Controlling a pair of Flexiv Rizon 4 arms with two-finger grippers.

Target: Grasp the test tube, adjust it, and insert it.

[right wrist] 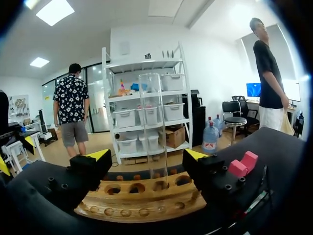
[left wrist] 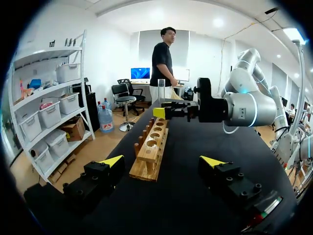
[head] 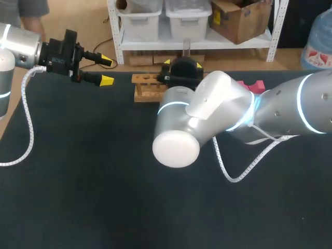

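The test tube (head: 187, 46) seems to stand upright in the wooden rack (head: 145, 87), upper middle of the frame, inside my right claw (right wrist: 147, 154), which is wide open and holds nothing, so I should back away slowly and centred, without tilting it; my left claw (head: 106, 70), upper left, is also open, empty.

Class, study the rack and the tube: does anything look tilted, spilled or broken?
Nothing stands out. The tube stands upright in the rack, between the open right tool's fingers without touching them. The rack lies flat on the table, and no spill or break shows.
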